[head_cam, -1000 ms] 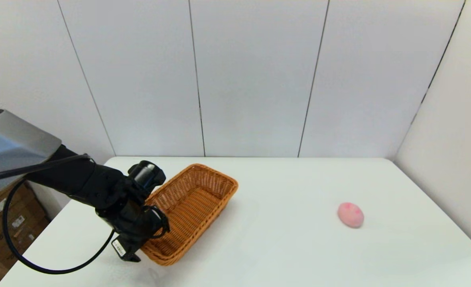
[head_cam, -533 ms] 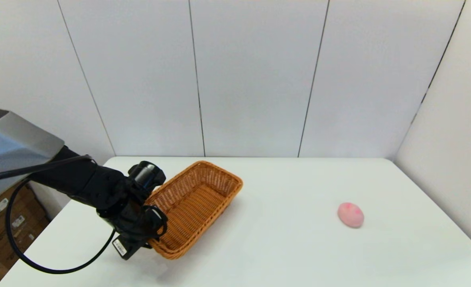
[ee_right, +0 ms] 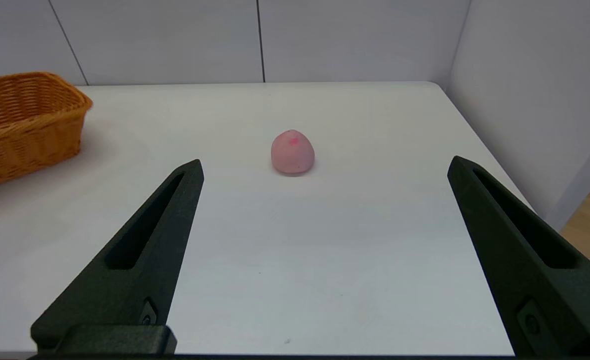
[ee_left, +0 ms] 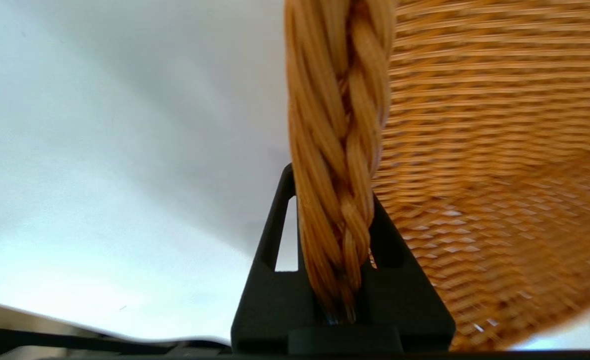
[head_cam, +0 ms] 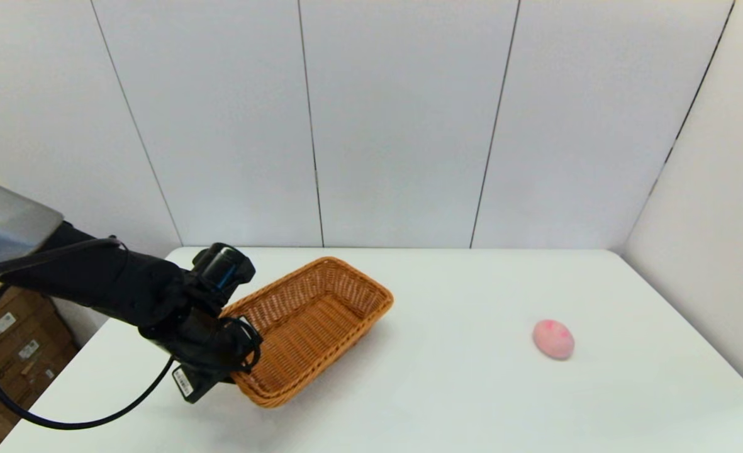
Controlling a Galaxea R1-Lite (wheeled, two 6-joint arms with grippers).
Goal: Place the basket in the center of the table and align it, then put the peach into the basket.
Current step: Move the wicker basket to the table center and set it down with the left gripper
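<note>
The orange-brown woven basket (head_cam: 314, 321) sits left of the table's middle, angled, with its near left end in my left gripper (head_cam: 236, 368). The left wrist view shows that gripper (ee_left: 330, 190) shut on the basket's braided rim (ee_left: 339, 125), one finger outside the wall and one inside. The small pink peach (head_cam: 553, 339) lies alone on the right part of the white table (head_cam: 459, 384). My right gripper (ee_right: 324, 162) is out of the head view; its own view shows it open, low over the table's near side, with the peach (ee_right: 293, 152) straight ahead and the basket (ee_right: 20, 125) far off to one side.
White wall panels (head_cam: 396, 126) close the table's far side and right side. Cardboard boxes (head_cam: 6, 340) stand on the floor beyond the left edge. A black cable (head_cam: 63, 423) loops under my left arm.
My left arm has swung the basket to the right, its far end moving toward the table's middle and its near end rising slightly. The peach has not moved.
</note>
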